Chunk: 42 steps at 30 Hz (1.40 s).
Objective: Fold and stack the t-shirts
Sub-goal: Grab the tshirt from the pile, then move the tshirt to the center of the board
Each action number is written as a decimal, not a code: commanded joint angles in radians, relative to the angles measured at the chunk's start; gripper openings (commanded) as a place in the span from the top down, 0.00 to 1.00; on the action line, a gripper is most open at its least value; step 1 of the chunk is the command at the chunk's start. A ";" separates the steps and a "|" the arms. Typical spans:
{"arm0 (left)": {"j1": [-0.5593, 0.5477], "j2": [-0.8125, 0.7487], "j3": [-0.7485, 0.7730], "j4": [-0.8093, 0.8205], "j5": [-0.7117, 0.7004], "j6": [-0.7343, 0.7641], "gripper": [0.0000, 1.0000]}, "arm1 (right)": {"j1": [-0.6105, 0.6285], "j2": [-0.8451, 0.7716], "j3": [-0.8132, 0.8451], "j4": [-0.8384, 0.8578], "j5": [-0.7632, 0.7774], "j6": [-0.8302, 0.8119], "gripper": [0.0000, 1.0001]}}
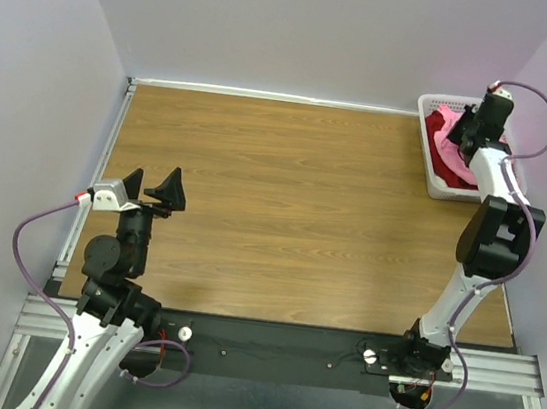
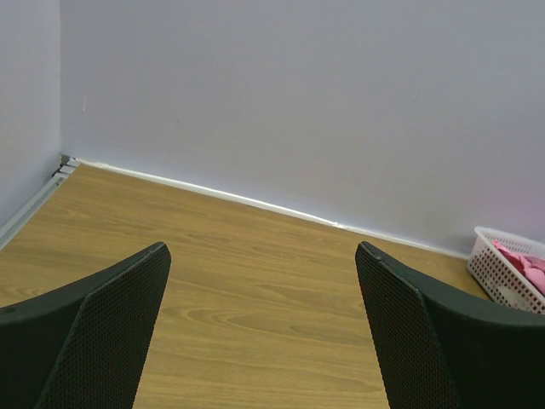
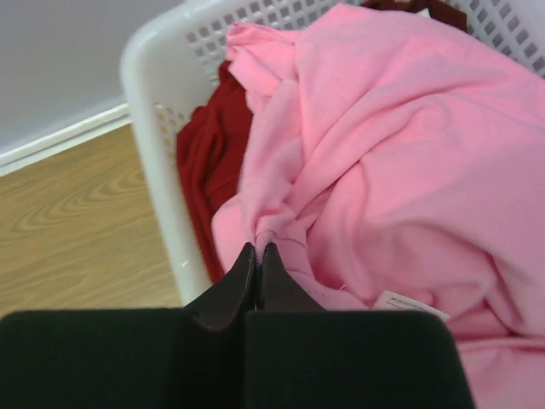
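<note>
You are at the very beginning of the task. The t-shirts (image 1: 451, 159) lie crumpled in the white basket (image 3: 152, 94) at the far right corner of the table (image 1: 285, 196). The pink t-shirt (image 3: 383, 153) is on top, and the dark red t-shirt (image 3: 200, 162) is under it, against the basket wall. How many dark red ones there are, you cannot tell. No shirt is folded and no stack is started.

Your right gripper (image 3: 258, 249) is down in the basket, and its fingers are pressed together on a small bunch of the pink cloth. The cloth puckers just at the fingertips, so the pinch looks real, but thin. Your left gripper (image 1: 153, 187) hangs over the left side of the table, well apart from the basket, with its fingers spread wide and nothing between them.

What is left is almost everything: take the pink shirt out, lay it flat, fold it, then do the same with the dark red ones and stack them.
</note>
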 commanded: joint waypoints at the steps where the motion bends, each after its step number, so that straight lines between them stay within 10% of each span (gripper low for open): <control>1: -0.003 -0.029 -0.004 0.024 0.001 0.008 0.03 | 0.043 -0.241 -0.071 -0.009 -0.046 0.010 0.99; 12: -0.006 -0.100 0.004 0.001 0.012 -0.004 0.03 | 0.561 -0.485 -0.171 -0.118 0.215 0.147 0.99; 20: -0.012 -0.080 0.014 -0.018 -0.001 -0.009 0.03 | 1.060 -0.101 0.043 -0.110 0.269 0.267 0.99; 27: -0.012 -0.039 0.017 -0.031 -0.005 -0.011 0.03 | 1.092 0.022 0.181 -0.122 0.161 0.255 0.41; 42: -0.010 0.170 0.024 -0.013 0.074 -0.070 0.02 | 0.865 -0.538 -0.651 -0.187 0.008 0.120 0.38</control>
